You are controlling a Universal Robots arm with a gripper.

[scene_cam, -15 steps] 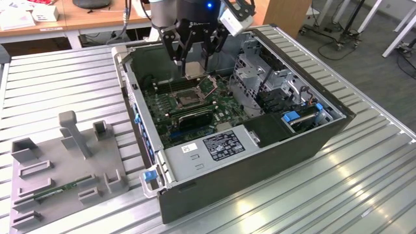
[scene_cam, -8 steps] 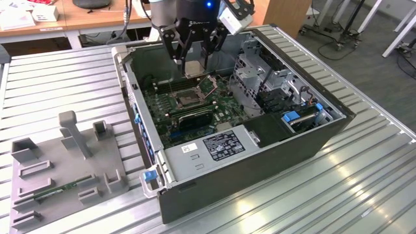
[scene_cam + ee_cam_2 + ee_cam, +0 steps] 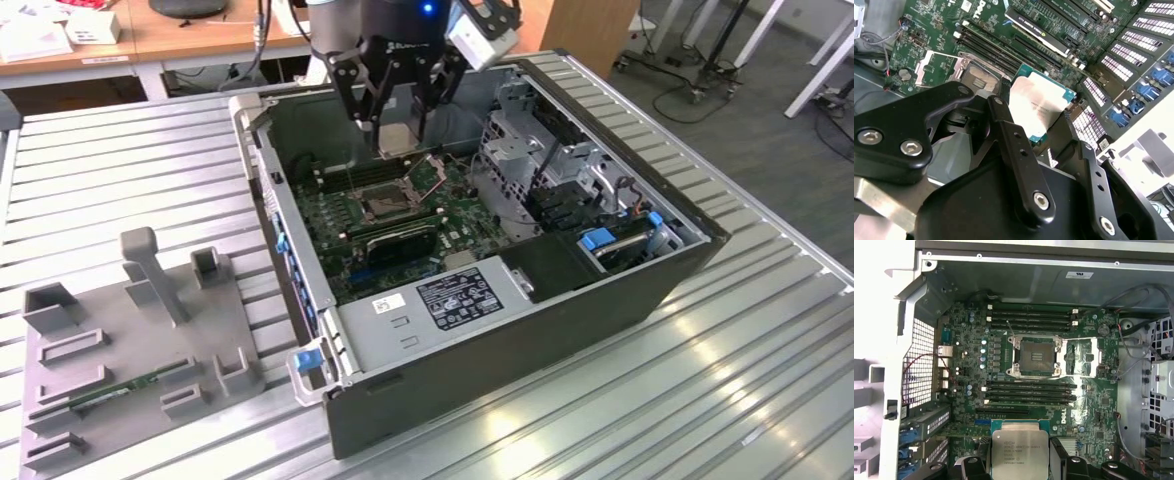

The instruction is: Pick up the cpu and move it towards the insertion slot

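Note:
The cpu is a flat square chip with a silvery-beige top, and my gripper is shut on it, black fingers pressing two opposite edges. It hangs above the back of the open computer case, over the green motherboard. The insertion slot, a silver-framed square socket with a dark centre, lies open below and in front of the chip in the exterior view. Both wrist views show the cpu held level and apart from the insertion slot, with black memory slots between them.
The computer case lies on its side on a ribbed metal table. Its walls, a drive cage and the power supply surround the board. A grey fixture tray holding a green memory stick sits at the exterior view's left.

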